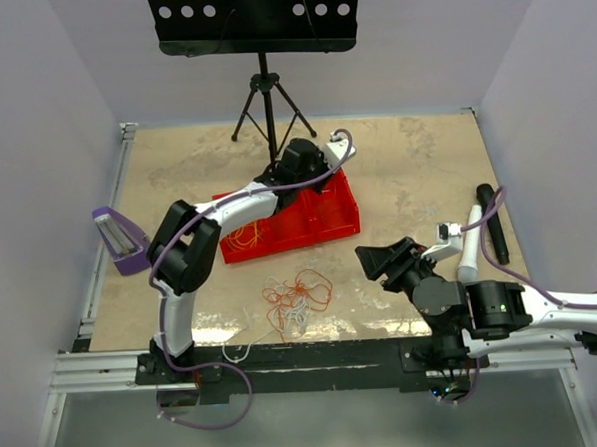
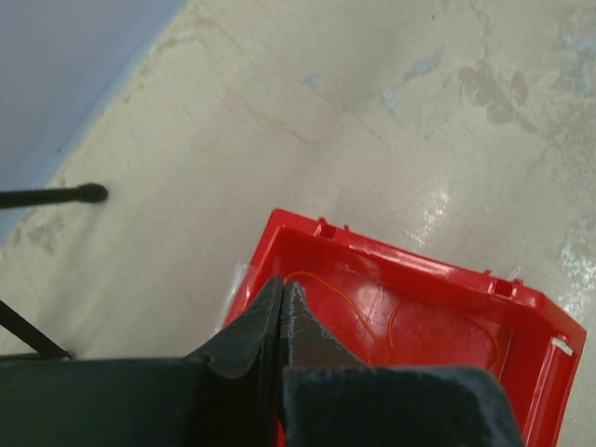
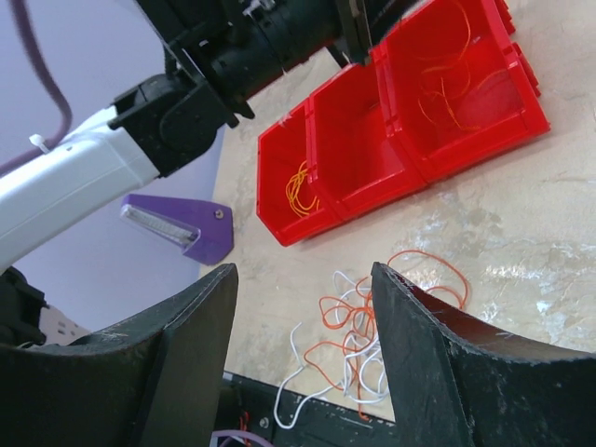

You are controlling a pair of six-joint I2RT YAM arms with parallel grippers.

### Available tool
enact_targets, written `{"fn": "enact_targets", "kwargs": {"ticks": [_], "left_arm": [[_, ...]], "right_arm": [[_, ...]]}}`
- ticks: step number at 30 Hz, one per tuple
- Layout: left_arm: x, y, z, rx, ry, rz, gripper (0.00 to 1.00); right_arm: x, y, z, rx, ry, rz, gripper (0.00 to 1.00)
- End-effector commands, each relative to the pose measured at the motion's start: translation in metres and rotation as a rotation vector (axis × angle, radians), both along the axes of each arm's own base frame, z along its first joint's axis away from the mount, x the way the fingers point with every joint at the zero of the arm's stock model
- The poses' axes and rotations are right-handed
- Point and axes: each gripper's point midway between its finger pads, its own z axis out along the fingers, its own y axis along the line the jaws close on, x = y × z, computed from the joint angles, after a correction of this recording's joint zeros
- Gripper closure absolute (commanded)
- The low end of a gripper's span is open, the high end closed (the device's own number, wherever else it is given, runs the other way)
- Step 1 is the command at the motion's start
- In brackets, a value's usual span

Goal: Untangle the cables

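Left arm [image 1: 185,251]: elbow raised, forearm stretched forward. Left hand [image 2: 281,285]: fingers pressed together. Right arm [image 1: 549,313]: low, angled leftward. Right hand [image 3: 303,277]: fingers parted wide.

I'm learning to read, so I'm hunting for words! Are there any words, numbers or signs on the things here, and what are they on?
None: no word, label, brand, number or sign can be read in any of the three views.
The red bins, the purple wedge and the black holed plate show no print at all.
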Motion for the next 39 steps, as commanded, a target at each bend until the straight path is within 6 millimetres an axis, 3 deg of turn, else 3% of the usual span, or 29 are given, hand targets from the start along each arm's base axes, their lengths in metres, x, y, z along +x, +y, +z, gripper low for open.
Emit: {"fn": "enact_targets", "kwargs": {"ticks": [1, 5, 7, 8, 10, 11, 18, 21, 25, 27, 31, 36, 39], "left_arm": [[0.002, 0.01, -0.022, 0.071, 0.034, 0.057, 1.0], [0.001, 0.008, -0.044, 0.136, 0.078, 0.056, 1.0], [-0.01, 0.009, -0.055, 0.172, 0.118, 0.031, 0.99], [-0.014, 0.007, -0.055, 0.165, 0.127, 0.022, 0.92], [-0.02, 0.005, -0.047, 0.141, 0.133, -0.01, 0.57], [-0.024, 0.004, -0.042, 0.125, 0.138, -0.018, 0.45], [-0.042, 0.01, 0.035, 0.013, 0.111, -0.033, 0.13], [-0.053, 0.021, 0.083, -0.035, 0.076, -0.033, 0.0], [-0.071, 0.05, 0.152, -0.112, 0.004, -0.029, 0.0], [-0.09, 0.067, 0.159, -0.087, -0.003, -0.061, 0.0], [-0.15, 0.1, 0.127, 0.065, -0.042, -0.236, 0.0], [-0.228, 0.143, 0.068, 0.201, -0.088, -0.451, 0.01], [-0.262, 0.156, 0.04, 0.222, -0.043, -0.538, 0.02]], "right_arm": [[0.005, -0.007, 0.027, 0.069, -0.033, -0.042, 0.36], [0.005, -0.001, 0.027, 0.052, -0.037, -0.037, 0.36], [0.005, 0.003, 0.024, 0.037, -0.036, -0.035, 0.36], [0.005, 0.004, 0.023, 0.032, -0.033, -0.033, 0.36], [0.004, 0.006, 0.023, 0.032, -0.03, -0.028, 0.36], [0.004, 0.006, 0.024, 0.033, -0.027, -0.025, 0.36], [0.001, 0.013, 0.019, 0.004, -0.019, 0.009, 0.36], [-0.001, 0.017, 0.018, -0.028, -0.019, 0.028, 0.36], [-0.002, 0.02, 0.024, -0.048, -0.033, 0.049, 0.36], [-0.004, 0.023, 0.028, -0.067, -0.053, 0.079, 0.35], [-0.01, 0.039, 0.026, -0.112, -0.065, 0.146, 0.35], [-0.014, 0.061, 0.009, -0.16, -0.035, 0.19, 0.34], [-0.017, 0.077, -0.013, -0.2, -0.005, 0.221, 0.33]]}}
